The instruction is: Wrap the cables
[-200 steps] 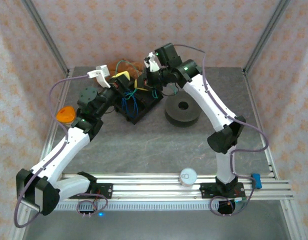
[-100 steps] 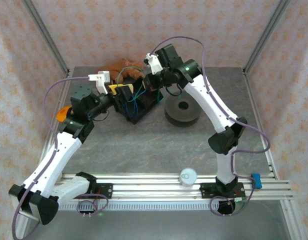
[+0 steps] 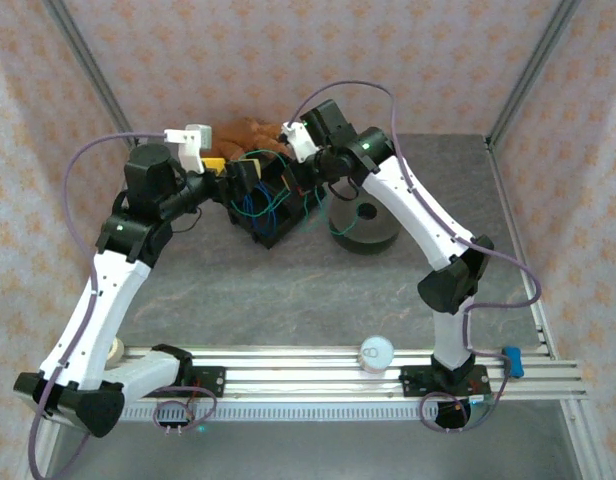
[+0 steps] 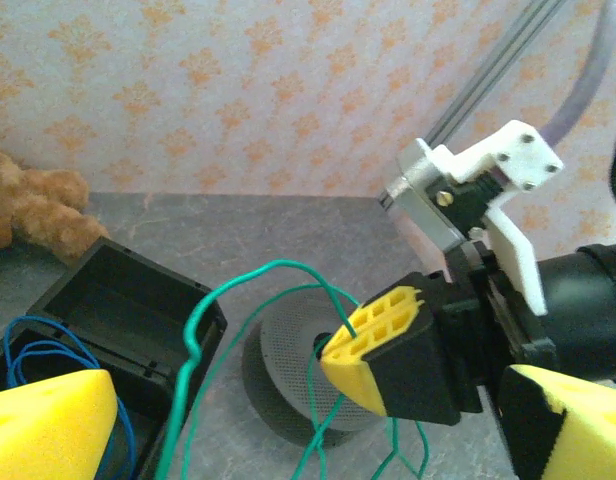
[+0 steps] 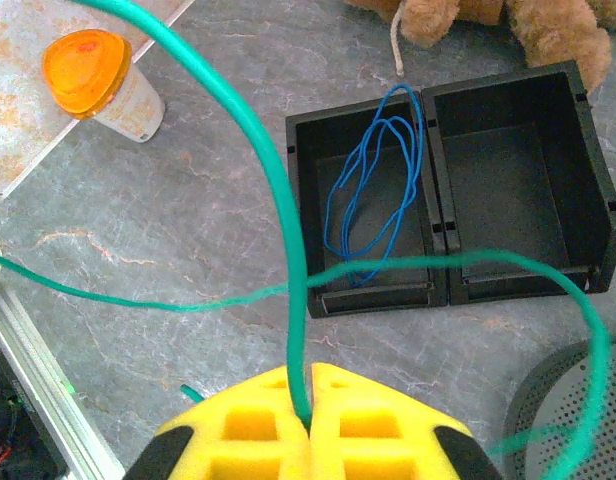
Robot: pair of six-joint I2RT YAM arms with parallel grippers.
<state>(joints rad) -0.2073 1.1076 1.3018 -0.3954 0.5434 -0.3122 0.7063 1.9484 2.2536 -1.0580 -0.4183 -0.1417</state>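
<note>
Firmly, right end effector (image 5: 308, 420) pinches the green cable (image 5: 278, 200). Left end effector (image 4: 303, 430) gapes wide — blue cable (image 5: 373, 190) rests in box (image 5: 518, 180).

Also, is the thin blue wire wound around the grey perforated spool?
No, the thin blue wire lies coiled inside one compartment of the black plastic box, apart from the grey perforated spool.

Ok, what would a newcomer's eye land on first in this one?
The bright green cable loops through the air, pinched in the shut right hand above the table. Below it sits a black two-compartment box with the blue cable coiled in one compartment.
</note>
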